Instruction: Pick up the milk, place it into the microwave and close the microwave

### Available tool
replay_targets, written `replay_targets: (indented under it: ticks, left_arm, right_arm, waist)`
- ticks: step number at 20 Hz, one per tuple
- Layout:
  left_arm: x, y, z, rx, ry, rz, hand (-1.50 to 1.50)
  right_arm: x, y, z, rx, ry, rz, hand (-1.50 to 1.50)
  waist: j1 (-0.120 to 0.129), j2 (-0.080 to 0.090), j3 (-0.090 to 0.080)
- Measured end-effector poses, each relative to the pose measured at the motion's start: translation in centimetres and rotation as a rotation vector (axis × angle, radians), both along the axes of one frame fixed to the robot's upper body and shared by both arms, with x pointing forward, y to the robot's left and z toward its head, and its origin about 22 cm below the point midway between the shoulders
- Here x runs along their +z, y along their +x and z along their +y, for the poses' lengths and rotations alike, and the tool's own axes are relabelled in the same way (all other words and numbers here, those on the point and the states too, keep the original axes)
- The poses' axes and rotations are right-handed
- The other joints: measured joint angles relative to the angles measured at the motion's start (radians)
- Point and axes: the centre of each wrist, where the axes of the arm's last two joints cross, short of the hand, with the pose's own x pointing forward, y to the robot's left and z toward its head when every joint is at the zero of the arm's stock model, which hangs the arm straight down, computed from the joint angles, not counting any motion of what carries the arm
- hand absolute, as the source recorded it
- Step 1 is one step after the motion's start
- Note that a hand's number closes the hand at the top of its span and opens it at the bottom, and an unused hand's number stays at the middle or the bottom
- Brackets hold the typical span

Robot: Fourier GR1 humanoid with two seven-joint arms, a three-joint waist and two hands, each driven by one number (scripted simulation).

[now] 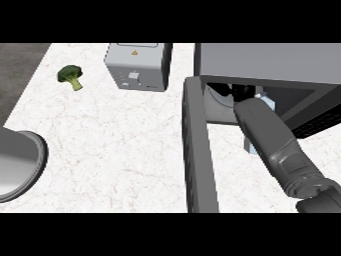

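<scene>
My right forearm comes up from the lower right corner and slants towards the upper left, ending at the open mouth of the microwave (276,60), which stands at the top right of the tabletop (114,130). My right robot hand (241,92) shows only as a dark shape just inside the cavity, black against the shadowed interior. I cannot tell whether it is spread, pressed together or closed on anything.

The milk (266,101) shows as a small pale blue patch just beside my wrist on its right, at the front of the microwave's opening. My forearm covers most of it, so I cannot tell whether it stands on the microwave floor or is lifted, nor whether it is upright. Lower down, a thin pale sliver lies against the left edge of my forearm, and I cannot say what it belongs to.

The microwave door (200,150) is swung wide open. It is a long dark grey slab running from the cavity's left side down towards the lower edge of the view, left of my forearm.

Left of the microwave, near the far edge of the tabletop, stands a grey box-shaped appliance (137,65). Further left lies a piece of broccoli (70,76), well apart from everything else. A large grey cylinder (7,162) fills the lower left edge of the view
</scene>
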Motion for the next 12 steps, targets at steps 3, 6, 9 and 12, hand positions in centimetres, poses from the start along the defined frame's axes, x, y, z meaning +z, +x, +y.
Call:
replay_targets:
  ticks: [3, 6, 9, 12]
  left_arm:
    - [0.1, 0.4, 0.1, -0.004, 0.006, -0.005, -1.5]
    - [0.2, 0.8, 0.0, -0.011, 0.009, -0.008, -1.5]
    - [0.2, 1.1, 0.1, -0.021, 0.017, -0.008, -1.5]
    - [0.0, 1.3, 0.1, -0.031, 0.017, -0.005, -1.5]
  right_arm:
    - [0.2, 0.1, -0.1, -0.06, -0.028, -0.002, 1.5]
    - [0.5, 0.4, -0.9, -0.109, -0.028, -0.006, 1.5]
    - [0.7, 0.6, -2.0, -0.151, -0.022, -0.007, 1.5]
    - [0.5, 0.5, -3.1, -0.194, -0.02, 0.003, 1.5]
  waist:
    - [0.004, 0.004, 0.0]
    - [0.009, 0.008, 0.001]
    - [0.017, 0.013, 0.002]
    - [0.022, 0.017, 0.002]
